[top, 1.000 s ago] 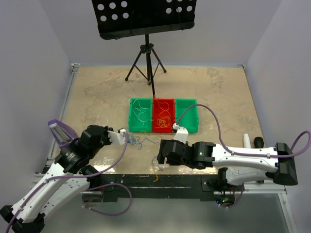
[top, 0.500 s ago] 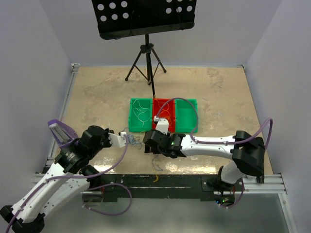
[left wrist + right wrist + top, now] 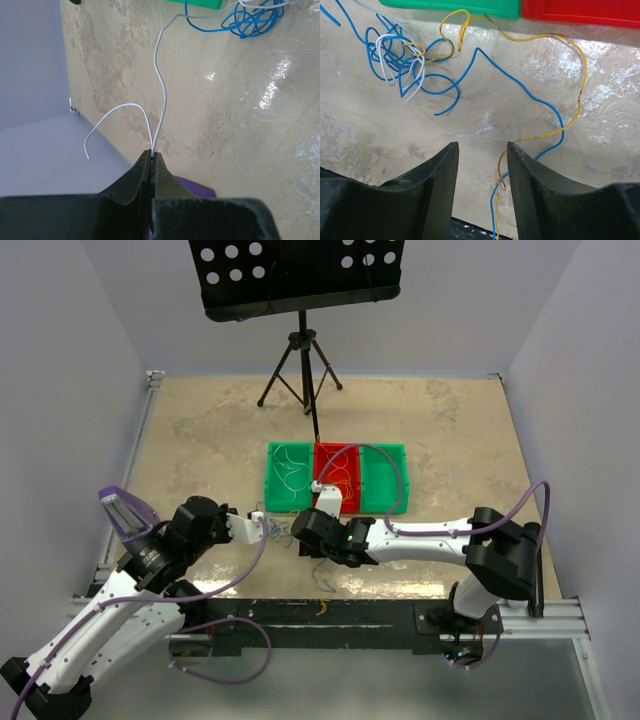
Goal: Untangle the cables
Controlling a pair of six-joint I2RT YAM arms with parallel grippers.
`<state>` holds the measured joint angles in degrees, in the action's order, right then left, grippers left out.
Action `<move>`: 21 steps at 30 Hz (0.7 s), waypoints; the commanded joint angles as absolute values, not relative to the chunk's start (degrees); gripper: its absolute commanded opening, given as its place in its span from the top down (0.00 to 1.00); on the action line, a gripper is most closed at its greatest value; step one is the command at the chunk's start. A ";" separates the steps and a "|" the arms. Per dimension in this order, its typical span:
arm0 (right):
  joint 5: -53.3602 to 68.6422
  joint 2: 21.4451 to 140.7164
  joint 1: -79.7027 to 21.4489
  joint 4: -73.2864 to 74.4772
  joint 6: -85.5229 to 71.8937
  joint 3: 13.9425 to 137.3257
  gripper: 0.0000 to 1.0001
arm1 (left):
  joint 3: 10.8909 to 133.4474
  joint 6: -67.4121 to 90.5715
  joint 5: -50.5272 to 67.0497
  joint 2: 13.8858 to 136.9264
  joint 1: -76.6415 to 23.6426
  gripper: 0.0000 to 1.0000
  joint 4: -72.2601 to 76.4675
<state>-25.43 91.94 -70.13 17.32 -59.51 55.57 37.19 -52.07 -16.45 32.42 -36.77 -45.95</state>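
The cables form a small clump (image 3: 281,532) of blue, white and yellow strands on the table in front of the bins. My left gripper (image 3: 152,153) is shut on a white wire (image 3: 161,85) that leads up to the blue tangle (image 3: 252,20). It sits just left of the clump (image 3: 259,520). My right gripper (image 3: 481,146) is open and low over the table, right of the clump (image 3: 400,50). A yellow strand (image 3: 580,95) and a blue strand (image 3: 520,90) trail from the clump and pass between the right fingers, close to the right one.
A row of green, red and green bins (image 3: 385,485) holding loose wires stands just behind the clump; their rims (image 3: 450,7) show at the top of the right wrist view. A tripod music stand (image 3: 303,350) is at the back. The table's dark front rail (image 3: 330,612) is near.
My right arm has swung left across the table to the clump, and its jaws have narrowed. My left gripper has stayed put, shut on the white wire.
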 commanded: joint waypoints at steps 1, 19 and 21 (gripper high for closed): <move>-27.68 90.88 -70.75 17.75 -59.50 55.20 0.52 | 39.99 -53.43 -15.99 33.05 -36.65 1.00 -45.70; -27.77 89.56 -73.04 19.86 -61.08 53.00 0.54 | 39.02 -53.00 -14.94 33.66 -36.56 1.00 -46.41; -27.69 88.16 -73.21 20.30 -61.35 52.39 0.54 | 38.94 -53.00 -14.94 33.66 -36.56 1.00 -46.41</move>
